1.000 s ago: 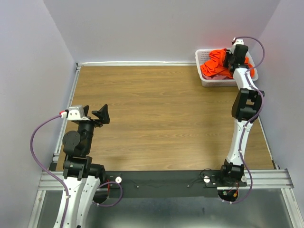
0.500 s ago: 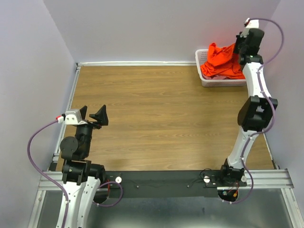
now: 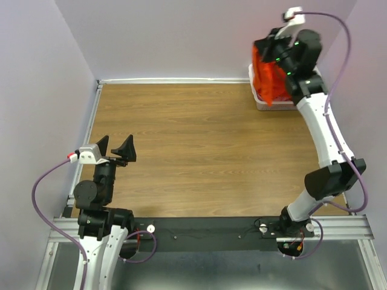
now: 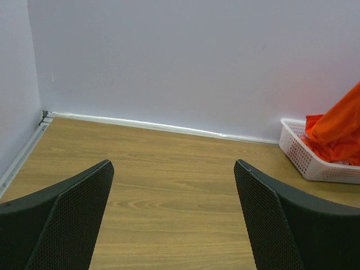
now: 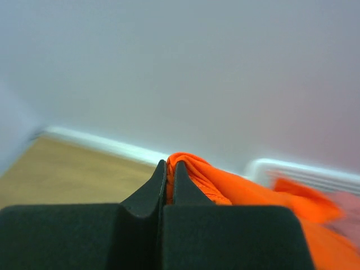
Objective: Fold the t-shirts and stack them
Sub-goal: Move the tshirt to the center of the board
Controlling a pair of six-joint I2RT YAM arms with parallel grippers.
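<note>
The right gripper (image 3: 270, 53) is pinched tight on a fold of the orange t-shirt (image 3: 266, 78). It holds the shirt up high over the white basket (image 3: 261, 104), which sits at the far right corner of the table (image 3: 199, 139). The shirt hangs down like a curtain, and its bottom end reaches into the basket. I think it is held so high so that the whole shirt can come out of the basket. Then it can be laid flat on the wood for folding.

The left gripper (image 3: 115, 146) is spread wide and holds nothing. It hovers over the near left side of the table, well apart from the shirt. It points at the open wood, so it looks ready to help when the shirt gets there.

Some things are hard to see. From above, the hanging shirt and the arm cover most of the basket, and I cannot find the pink t-shirt there. In the right wrist view a pink smudge (image 5: 344, 218) at the right edge may be that shirt, but it is too fuzzy to tell. The left wrist view cuts off the shirt and the basket at its right edge. No sleeve or neck hole shows, so I cannot say which part of the shirt is pinched.
</note>
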